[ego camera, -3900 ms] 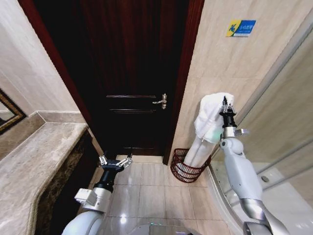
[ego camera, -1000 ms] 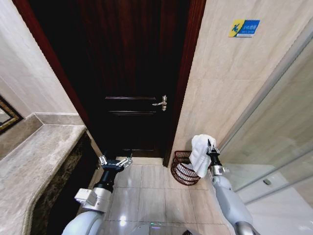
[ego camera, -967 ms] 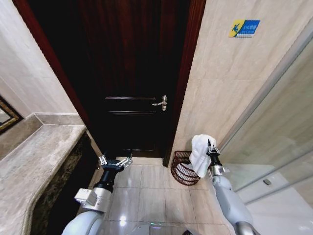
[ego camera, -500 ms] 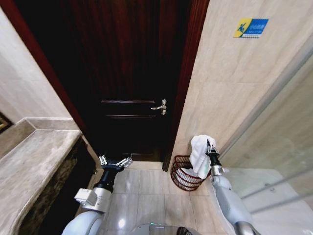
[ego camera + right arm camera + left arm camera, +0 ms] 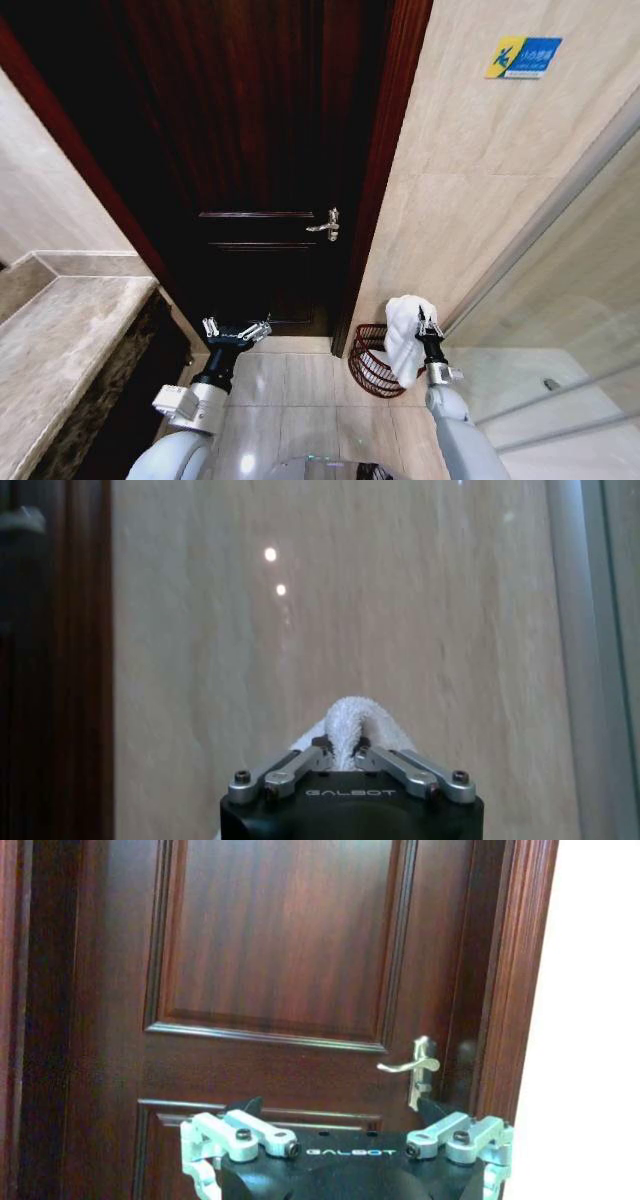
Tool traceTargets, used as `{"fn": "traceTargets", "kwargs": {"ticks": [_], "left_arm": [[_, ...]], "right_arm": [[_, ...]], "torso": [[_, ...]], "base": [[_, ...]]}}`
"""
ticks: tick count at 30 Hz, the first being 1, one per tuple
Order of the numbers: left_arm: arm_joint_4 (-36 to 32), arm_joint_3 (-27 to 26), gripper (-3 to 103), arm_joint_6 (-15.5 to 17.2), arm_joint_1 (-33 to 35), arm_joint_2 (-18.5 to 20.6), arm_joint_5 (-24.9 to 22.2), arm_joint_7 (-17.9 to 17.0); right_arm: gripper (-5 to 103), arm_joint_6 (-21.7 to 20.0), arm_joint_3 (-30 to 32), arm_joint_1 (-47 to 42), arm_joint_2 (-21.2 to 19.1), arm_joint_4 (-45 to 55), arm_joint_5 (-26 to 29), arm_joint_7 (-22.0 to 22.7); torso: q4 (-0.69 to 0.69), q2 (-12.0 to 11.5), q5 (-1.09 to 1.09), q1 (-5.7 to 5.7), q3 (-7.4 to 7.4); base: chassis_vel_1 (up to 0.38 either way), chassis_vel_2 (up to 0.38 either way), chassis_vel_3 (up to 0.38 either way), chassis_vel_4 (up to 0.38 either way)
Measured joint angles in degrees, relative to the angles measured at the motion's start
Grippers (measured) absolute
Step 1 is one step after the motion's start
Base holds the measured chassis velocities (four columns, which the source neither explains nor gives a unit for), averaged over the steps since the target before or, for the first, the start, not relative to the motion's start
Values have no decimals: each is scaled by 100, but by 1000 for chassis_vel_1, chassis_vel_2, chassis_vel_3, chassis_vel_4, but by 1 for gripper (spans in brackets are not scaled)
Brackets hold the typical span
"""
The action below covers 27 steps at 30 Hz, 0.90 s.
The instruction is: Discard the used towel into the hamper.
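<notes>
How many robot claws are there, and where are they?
2. The left gripper hangs open and empty in front of the dark door. The right gripper pinches the white towel over the hamper by the tiled wall.

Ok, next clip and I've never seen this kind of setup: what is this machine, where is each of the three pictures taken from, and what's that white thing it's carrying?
This is a wheeled robot with two arms, each ending in a two-fingered gripper. The wide picture comes from a camera on its head, looking forward and down at a tiled bathroom floor in front of a dark wooden door. The other two come from cameras on its wrists, looking out past each gripper. The right gripper is shut on a white towel, which hangs just above a reddish-brown wicker hamper standing on the floor against the wall beside the door frame. The right wrist view shows the towel's fold pinched between the fingers. The left gripper is open and empty, held low in front of the door. A marble counter runs along the robot's left.
</notes>
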Motion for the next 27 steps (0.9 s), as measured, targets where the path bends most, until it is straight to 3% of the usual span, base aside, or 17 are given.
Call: {"fn": "traceTargets", "kwargs": {"ticks": [5, 8, 13, 16, 18, 21, 27], "left_arm": [[0, 0, 100, 0, -1, 0, 0, 0], [0, 0, 100, 0, -2, 1, 0, 0], [0, 0, 100, 0, -2, 1, 0, 0], [0, 0, 100, 0, -2, 0, 0, 0], [0, 0, 100, 0, -2, 1, 0, 0], [0, 0, 100, 0, -2, 1, 0, 0], [0, 0, 100, 0, -2, 0, 0, 0]], "right_arm": [[6, -168, -26, 375, -44, -798, 107, -320], [6, -490, -9, 744, -75, -1462, 89, -652], [6, -694, -7, 1180, -82, -1916, 23, -733], [6, -1271, 10, 1452, -62, -1869, -267, -725], [6, -1436, 30, 1486, -63, -1863, -375, -731], [6, -2246, 26, 1684, -103, -2085, -731, -811], [6, -2701, 39, 1788, -30, -2391, -1241, -1121]], "torso": [[-2, -1, 3, 6, 3], [-2, -2, 2, 6, 3], [-1, -2, 2, 5, 3], [0, -2, 1, 4, 2], [1, -2, 1, 4, 2], [-1, -2, 0, 5, 2], [-2, -2, 1, 4, 2]], "base": [[-15, 8, 22, -11], [0, 0, 0, 0], [0, 0, 0, 0], [0, 0, 0, 0], [0, 0, 0, 0], [0, 0, 0, 0], [0, 0, 0, 0]]}}
